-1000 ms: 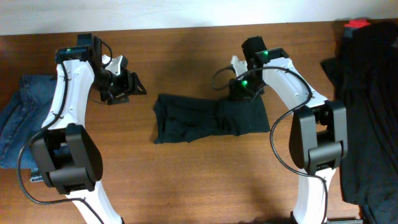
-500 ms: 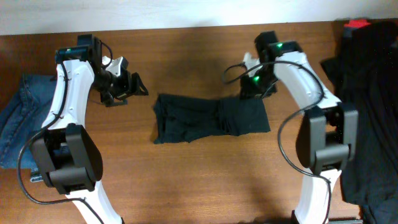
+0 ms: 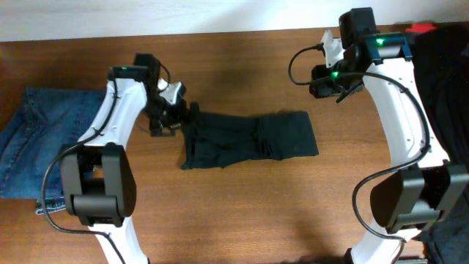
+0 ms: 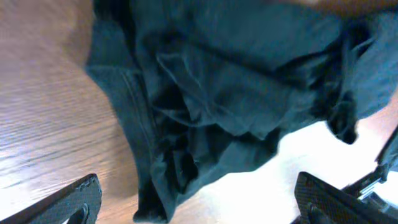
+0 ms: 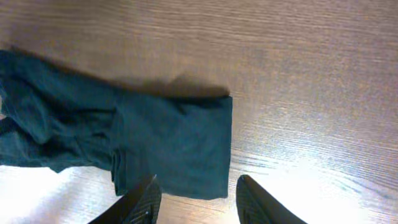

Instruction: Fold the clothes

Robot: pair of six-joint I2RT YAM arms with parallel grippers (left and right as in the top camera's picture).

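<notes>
You get even, fairly bright light in the overhead view. The black garment [image 3: 249,139] reads as a flat dark patch with little fold detail, and a soft shadow darkens the table [image 3: 220,213] just above it in frame. Left wrist view: garment soft and smeared, blown-out white glare on the wood below its lower edge. Right wrist view is sharper for you: crisp grain, white glare below the garment, thin shadow along its top edge.

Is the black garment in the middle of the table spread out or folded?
Folded, but roughly: the black garment lies as a narrow strip, its right end flat and layered, its left half bunched in wrinkles.
</notes>
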